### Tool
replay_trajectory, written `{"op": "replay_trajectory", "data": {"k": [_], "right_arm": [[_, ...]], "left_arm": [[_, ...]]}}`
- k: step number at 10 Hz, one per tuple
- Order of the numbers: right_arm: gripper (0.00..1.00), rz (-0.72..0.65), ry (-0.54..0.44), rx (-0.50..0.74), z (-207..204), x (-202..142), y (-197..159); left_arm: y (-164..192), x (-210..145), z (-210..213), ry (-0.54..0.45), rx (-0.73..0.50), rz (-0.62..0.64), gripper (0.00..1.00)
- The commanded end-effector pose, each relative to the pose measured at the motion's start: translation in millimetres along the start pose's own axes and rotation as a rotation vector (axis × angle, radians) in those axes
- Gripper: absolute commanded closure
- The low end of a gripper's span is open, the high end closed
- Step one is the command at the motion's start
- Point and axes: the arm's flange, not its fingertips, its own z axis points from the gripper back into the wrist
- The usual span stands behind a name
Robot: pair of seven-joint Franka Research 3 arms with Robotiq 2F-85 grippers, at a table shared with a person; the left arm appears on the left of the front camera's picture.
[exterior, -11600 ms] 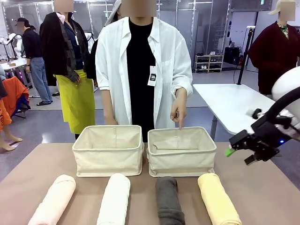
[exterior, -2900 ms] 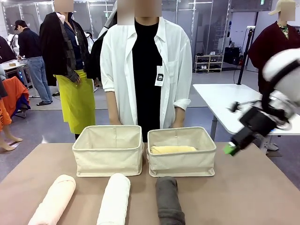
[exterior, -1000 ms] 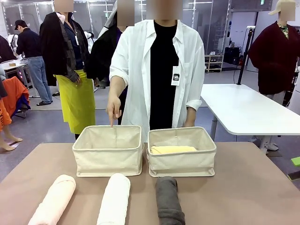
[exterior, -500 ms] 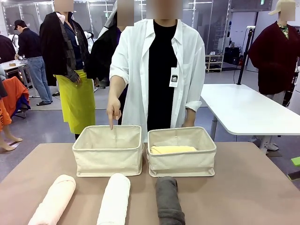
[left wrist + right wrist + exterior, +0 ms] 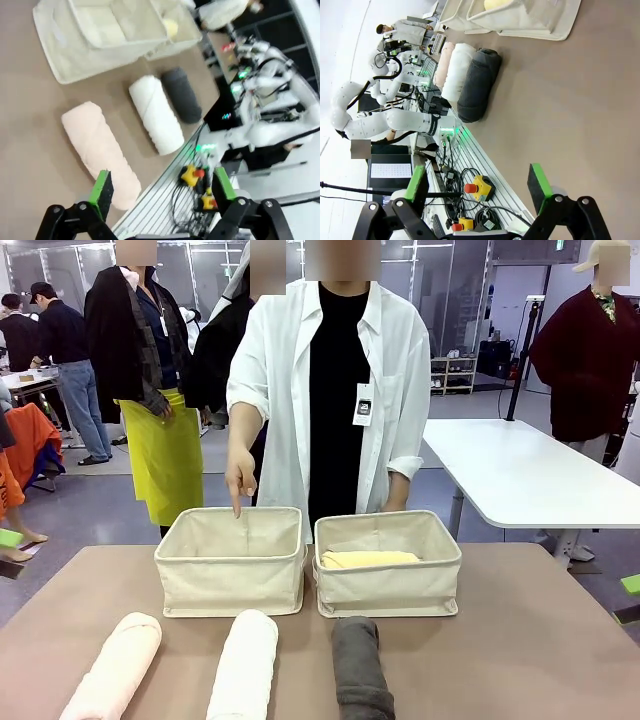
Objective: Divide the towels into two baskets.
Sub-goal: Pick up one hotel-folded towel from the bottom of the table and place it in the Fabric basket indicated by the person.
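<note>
Left hand [image 5: 163, 189] and right hand [image 5: 476, 184] gape empty; fluffy rolled peach towel [image 5: 115, 665], white towel [image 5: 243, 665], grey towel [image 5: 362, 672] lie on bench [image 5: 545, 640] before 2 boxy canvas baskets [image 5: 232, 582], yellow towel [image 5: 368, 559] in right basket [image 5: 390, 592].

You're in a robotics lab here, not anyone's home. It's a big open hall with glass partition walls [image 5: 465, 300], grey floor [image 5: 100, 510], a white work table [image 5: 500, 465] and a shelf rack [image 5: 445, 375] out back. The near edge of your tabletop [image 5: 540, 640] has a yellow emergency-stop box [image 5: 480, 184] and loose cables [image 5: 462, 175] along an aluminium rail [image 5: 485, 160], with onlookers [image 5: 150, 360] around.
</note>
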Motion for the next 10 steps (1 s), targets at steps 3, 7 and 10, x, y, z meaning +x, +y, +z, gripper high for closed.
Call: {"op": "replay_trajectory", "data": {"k": [3, 7, 10], "right_arm": [[0.00, -0.006, -0.012, -0.013, -1.4, -1.8, 2.5], [0.00, -0.006, -0.012, -0.013, -1.4, -1.8, 2.5], [0.00, -0.006, -0.012, -0.013, -1.4, -1.8, 2.5]], "left_arm": [[-57.1, 37.6, -75.3, 0.291, 0.270, -0.117, 0.00], [-55.6, 36.1, -124.0, 0.386, 0.564, 0.016, 0.00], [-34.6, 10.1, -162.0, 0.368, 0.526, 0.027, 0.00]]}}
